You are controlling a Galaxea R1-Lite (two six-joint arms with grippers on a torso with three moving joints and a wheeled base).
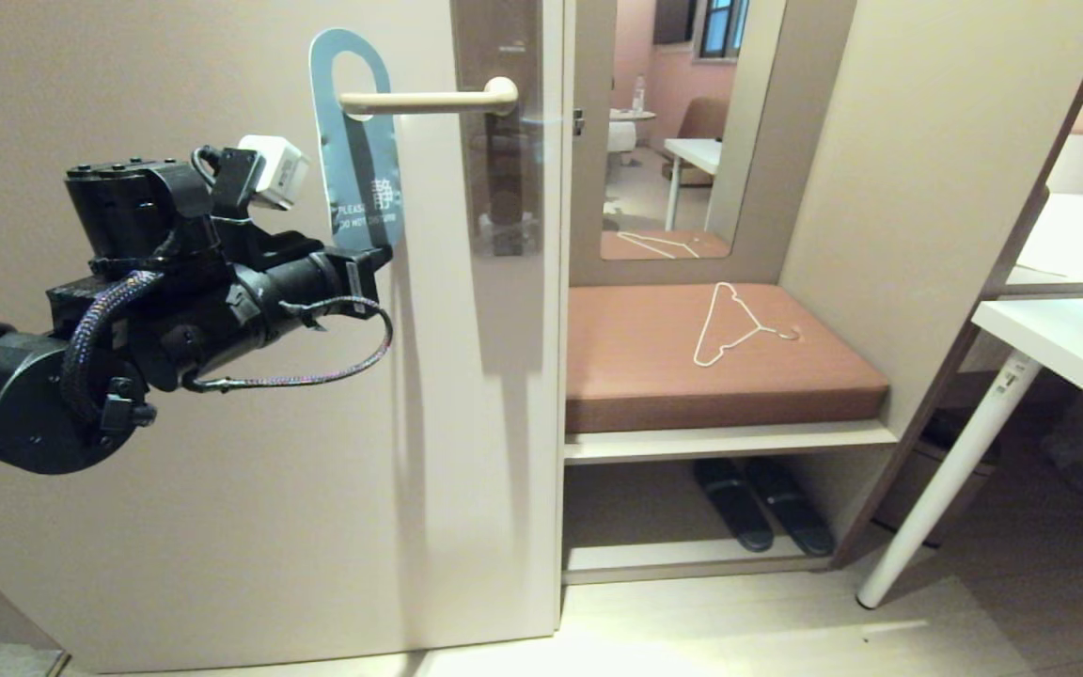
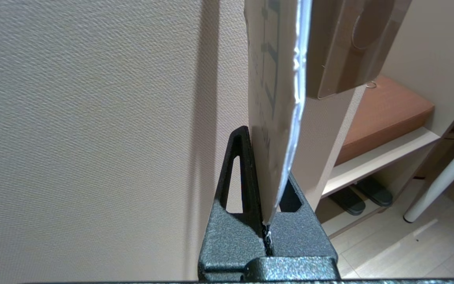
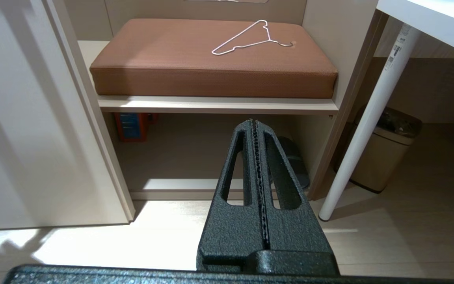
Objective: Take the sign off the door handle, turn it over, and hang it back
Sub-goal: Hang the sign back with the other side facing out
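The sign (image 1: 358, 179) shows its blue face with white "PLEASE DO NOT DISTURB", standing upright against the door. Its hole sits around the free tip of the cream door handle (image 1: 429, 100). My left gripper (image 1: 374, 256) reaches in from the left and is shut on the sign's lower end. In the left wrist view the sign (image 2: 278, 118) stands edge-on, pinched between the black fingers (image 2: 239, 165) of that gripper (image 2: 268, 157), with the handle's backplate (image 2: 341, 47) beyond. My right gripper (image 3: 253, 123) hangs low, shut and empty, outside the head view.
The beige door (image 1: 222, 470) fills the left. To its right is a niche with a brown bench cushion (image 1: 673, 367), a white wire hanger (image 1: 734, 324) on it and slippers (image 1: 767, 503) underneath. A white table (image 1: 1068, 348) with its leg stands at far right.
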